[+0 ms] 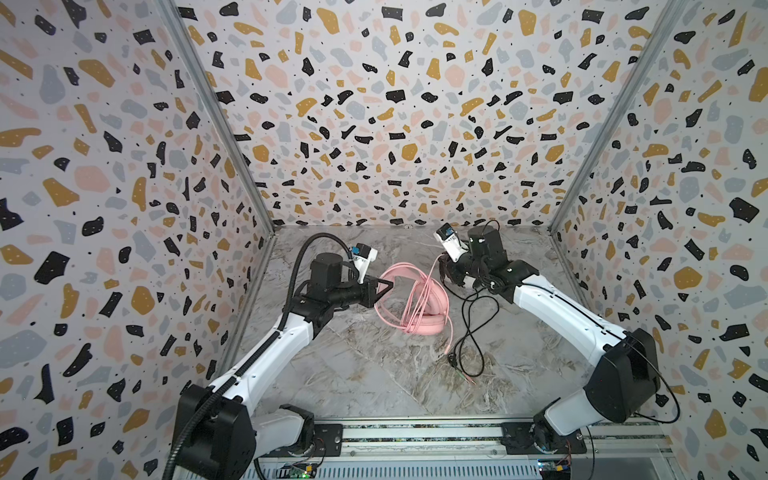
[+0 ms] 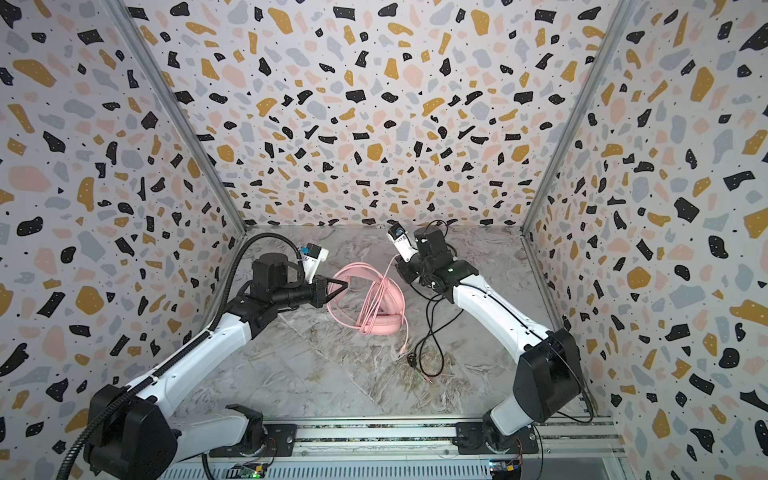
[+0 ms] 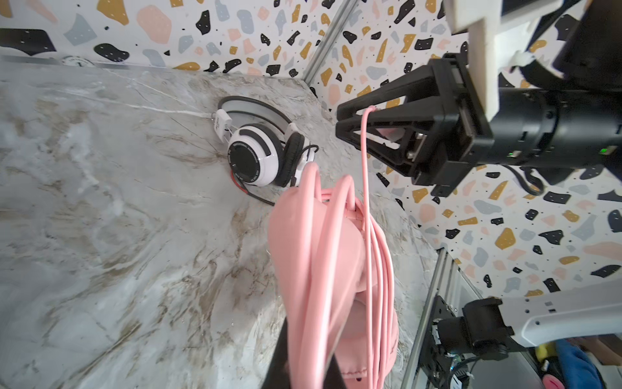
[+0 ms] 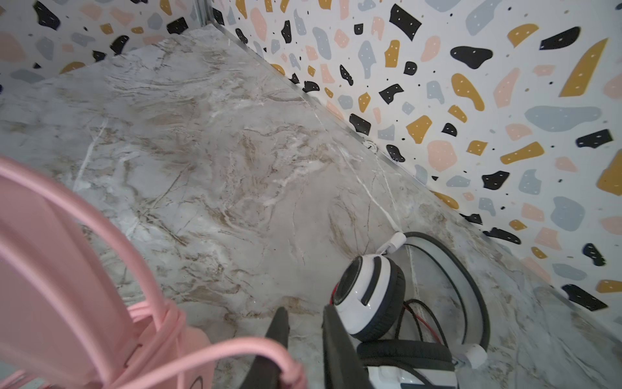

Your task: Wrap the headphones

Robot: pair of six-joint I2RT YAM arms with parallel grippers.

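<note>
The pink headphones hang in the air above mid-table with their pink cable looped round them several times. My left gripper is shut on the pink headband. My right gripper is open by a narrow gap with bare table showing between the fingers. One strand of pink cable lies draped over one of its fingers. The white-and-black headphones lie folded on the table just beside the right gripper. In both top views the right arm mostly hides them.
A black cable trails in loops from under the right arm toward the front, its plugs lying on the marble table. Patterned walls close the left, back and right sides. A metal rail with both arm bases runs along the front.
</note>
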